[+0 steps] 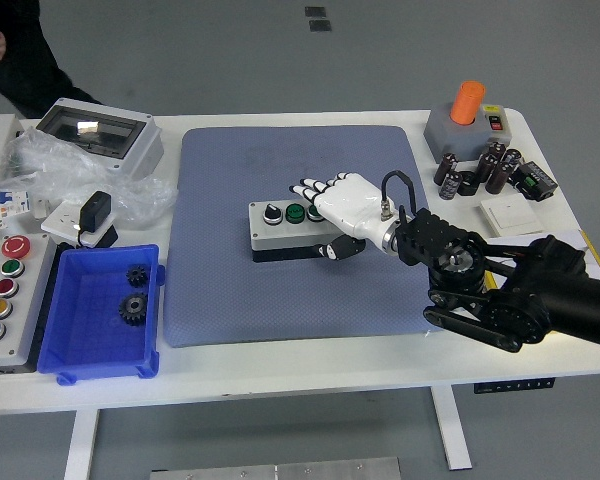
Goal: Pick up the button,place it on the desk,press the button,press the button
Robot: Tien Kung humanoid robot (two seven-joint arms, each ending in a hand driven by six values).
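Note:
A grey button box [280, 232] with a black knob and a green button [295, 212] lies flat on the blue-grey mat [300, 230]. My right hand [332, 205], white with black fingertips, rests over the box's right end. Its fingers [310, 187] are spread flat above the buttons and the thumb hangs by the box's front side. It grips nothing. The box's rightmost button is hidden under the hand. My left arm is out of sight.
A blue bin [100, 310] with two black gears sits at front left, beside a panel of coloured buttons [8, 290]. A grey enclosure [100, 135] and plastic wrap lie at back left. Capacitors [480, 170] and an orange-knobbed box [468, 118] stand at back right. A person [15, 50] stands at top left.

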